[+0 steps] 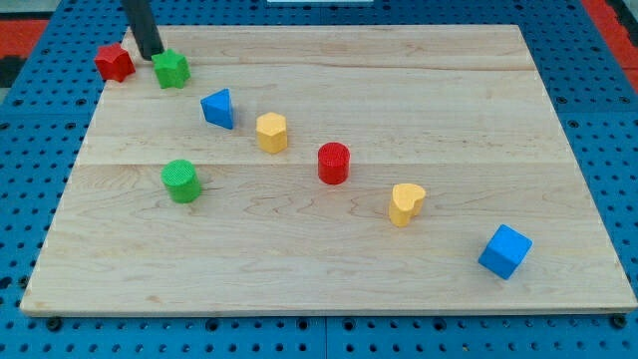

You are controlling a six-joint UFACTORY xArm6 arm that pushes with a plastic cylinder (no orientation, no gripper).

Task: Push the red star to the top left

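The red star (115,62) lies at the board's top left corner, at the left edge. My tip (151,56) stands just to its right, between it and the green star (171,69), close to both. The rod rises up and out of the view's top. Whether the tip touches either star cannot be told.
A blue triangular block (218,108), a yellow hexagonal block (271,132), a red cylinder (333,163), a yellow heart (406,203) and a blue cube (504,250) run diagonally toward the bottom right. A green cylinder (181,180) sits at the left. The wooden board (399,80) lies on a blue pegboard.
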